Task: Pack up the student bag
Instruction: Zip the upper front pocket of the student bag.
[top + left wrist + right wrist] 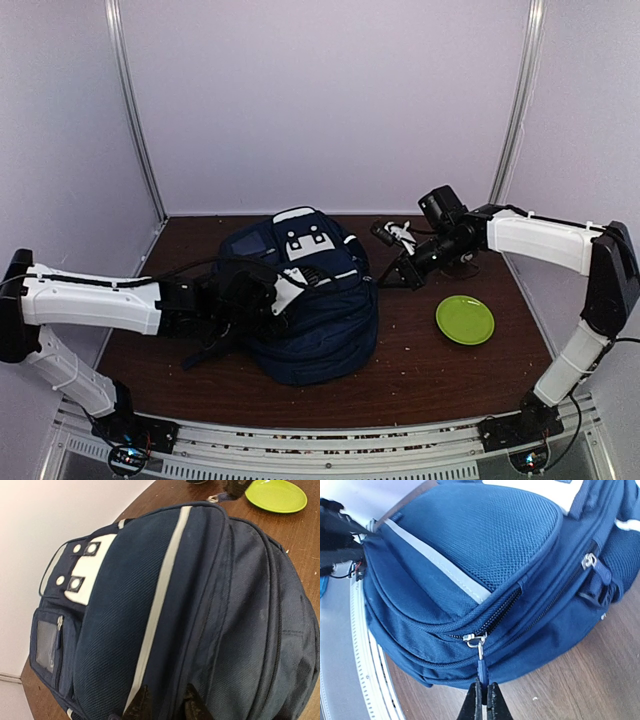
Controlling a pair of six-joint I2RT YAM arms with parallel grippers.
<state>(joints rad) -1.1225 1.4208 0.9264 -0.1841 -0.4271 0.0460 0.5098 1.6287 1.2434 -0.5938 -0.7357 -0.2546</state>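
Navy cloth, soft and slumped: the student bag (325, 325) lies in the middle of the table (430, 385), between my two arms. I judge it light but floppy, so it will drag unless braced. The zip pull (481, 672) is the place to take hold, and my right gripper (482, 692) is pressed together on it. My left gripper (165, 709) sits against the bag's side, fingers partly spread; I cannot tell whether they pinch cloth. A green plate (465, 320) lies near the bag's right, not blocking the zip.

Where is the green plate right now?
In the top view the green plate lies flat on the right half of the table, a little to the right of the student bag and not touching it.
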